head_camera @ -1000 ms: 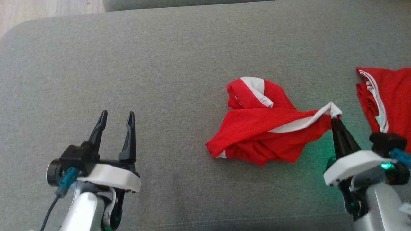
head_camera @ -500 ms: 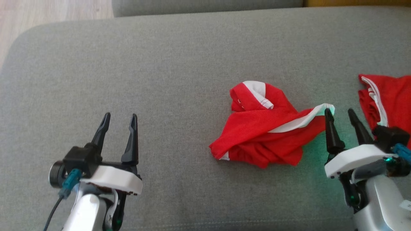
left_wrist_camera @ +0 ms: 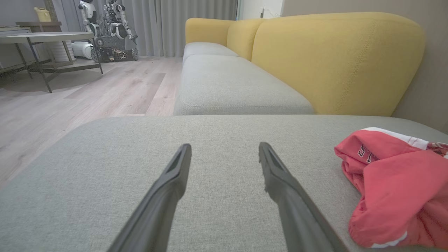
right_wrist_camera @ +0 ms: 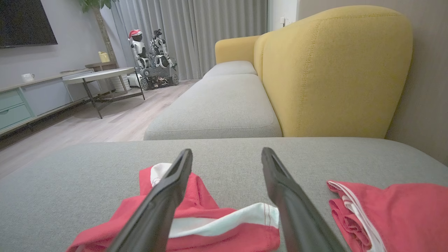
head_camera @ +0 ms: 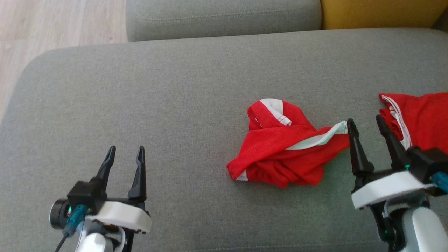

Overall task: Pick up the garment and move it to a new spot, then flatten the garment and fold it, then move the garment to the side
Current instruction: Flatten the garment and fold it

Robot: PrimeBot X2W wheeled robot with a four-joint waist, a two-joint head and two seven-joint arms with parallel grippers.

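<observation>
A crumpled red garment (head_camera: pixel 285 147) with white trim lies on the grey sofa cushion (head_camera: pixel 175 91), right of the middle; it also appears as the garment (left_wrist_camera: pixel 392 182) at the right of the left wrist view and the garment (right_wrist_camera: pixel 196 224) low in the right wrist view. My right gripper (head_camera: pixel 364 122) stands open just right of its white-edged end, holding nothing. My left gripper (head_camera: pixel 125 151) is open at the lower left, far from the cloth. In their wrist views, the left gripper (left_wrist_camera: pixel 224 148) and right gripper (right_wrist_camera: pixel 226 152) both show spread fingers.
A second red garment (head_camera: pixel 416 119) with white stripes lies at the right edge, beside my right gripper. A yellow backrest (head_camera: pixel 378 14) rises at the back right, with another grey seat cushion (head_camera: pixel 224 17) behind. Wooden floor (head_camera: pixel 52 24) lies off the left edge.
My right gripper opened and let go of the garment's white-trimmed end, which dropped onto the cushion. The camera view shifted, showing more of the sofa's back.
</observation>
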